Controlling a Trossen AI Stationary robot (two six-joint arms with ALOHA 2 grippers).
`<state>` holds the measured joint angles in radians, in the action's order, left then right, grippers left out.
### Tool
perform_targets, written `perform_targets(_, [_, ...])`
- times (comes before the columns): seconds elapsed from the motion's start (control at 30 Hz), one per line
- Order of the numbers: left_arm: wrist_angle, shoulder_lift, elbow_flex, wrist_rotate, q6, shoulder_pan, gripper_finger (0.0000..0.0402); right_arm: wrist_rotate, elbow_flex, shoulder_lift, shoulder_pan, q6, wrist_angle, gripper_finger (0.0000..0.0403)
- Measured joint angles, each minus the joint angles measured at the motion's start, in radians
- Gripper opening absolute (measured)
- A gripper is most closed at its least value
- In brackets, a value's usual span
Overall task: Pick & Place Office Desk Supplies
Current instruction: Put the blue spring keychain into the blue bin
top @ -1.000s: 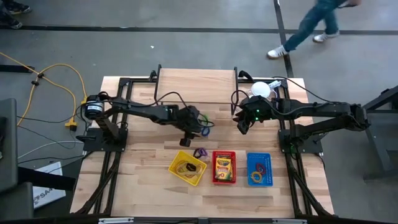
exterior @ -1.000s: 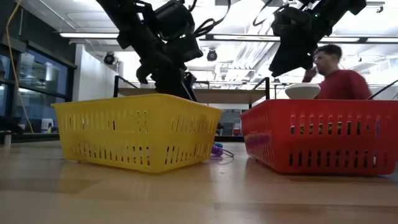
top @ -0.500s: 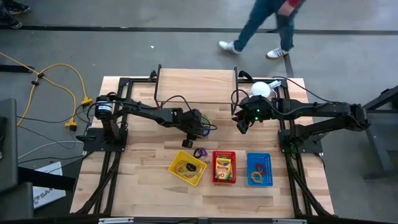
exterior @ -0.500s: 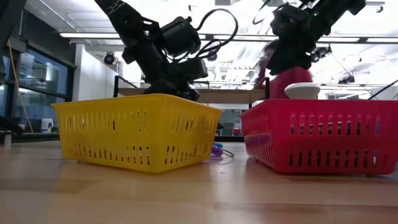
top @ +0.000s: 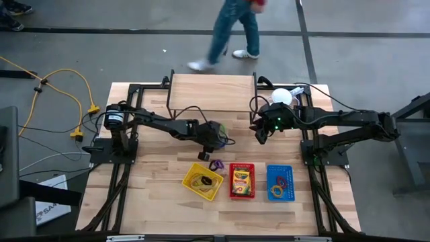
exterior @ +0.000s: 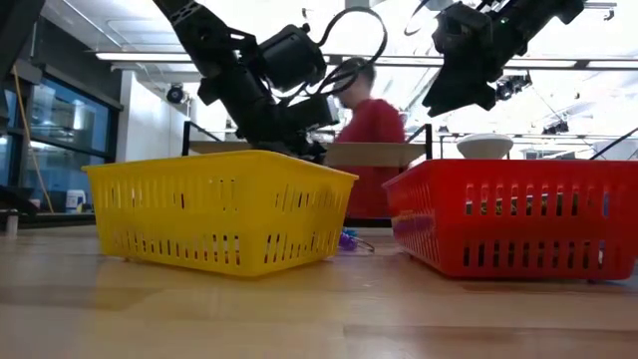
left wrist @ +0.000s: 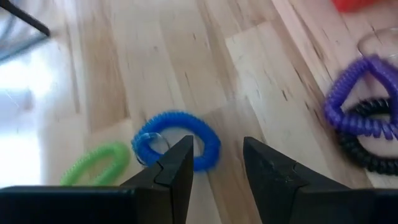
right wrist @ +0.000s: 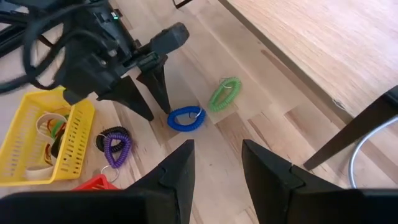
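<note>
A light wooden tabletop (top: 154, 195) of joined planks stands on a grey concrete floor (top: 376, 60). A dark line (top: 101, 30) runs across the floor beyond it. A yellow cable (top: 67, 81) loops over the floor at the left. A person (top: 232, 30) in jeans and white shoes walks past the far side. In the low view, long ceiling lights (exterior: 150, 57) glow overhead, and dark windows (exterior: 40, 150) line the left wall.

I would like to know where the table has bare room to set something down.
Bare wood lies in front of the yellow basket, red basket and blue basket, and left of the yellow one. It is crowded by the left gripper, among the coil rings.
</note>
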<state>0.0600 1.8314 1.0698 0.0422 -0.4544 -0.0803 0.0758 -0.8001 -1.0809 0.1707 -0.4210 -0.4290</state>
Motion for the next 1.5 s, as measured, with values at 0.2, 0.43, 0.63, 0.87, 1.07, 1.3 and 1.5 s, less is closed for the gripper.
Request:
perform_targets(0.2, [-0.038,0.019,0.003,0.000,-0.003,-0.001,0.0133,0.000,0.000,0.000,0.000,0.000,0.002,0.0120])
perform_targets(0.43, [-0.024,0.045,0.013,0.001,0.017,-0.002,0.0133,0.000,0.000,0.000,0.000,0.000,0.001,0.0120])
perform_targets(0.63, [0.056,0.068,0.066,0.016,0.044,-0.016,0.0133,0.000,0.000,0.000,0.000,0.000,0.003,0.0120])
perform_targets(0.87, [0.097,0.093,0.093,0.040,0.064,-0.022,0.0133,0.000,0.000,0.000,0.000,0.000,0.000,0.0120])
perform_targets(1.07, [0.101,0.104,0.093,0.068,0.086,-0.027,0.0133,0.000,0.000,0.000,0.000,0.000,0.000,0.0120])
perform_targets(1.3, [0.115,0.105,0.095,0.067,0.111,-0.027,0.0133,0.000,0.000,0.000,0.000,0.000,0.000,0.0120])
perform_targets(1.5, [0.126,0.105,0.095,0.067,0.119,-0.027,0.0133,0.000,0.000,0.000,0.000,0.000,0.000,0.0120])
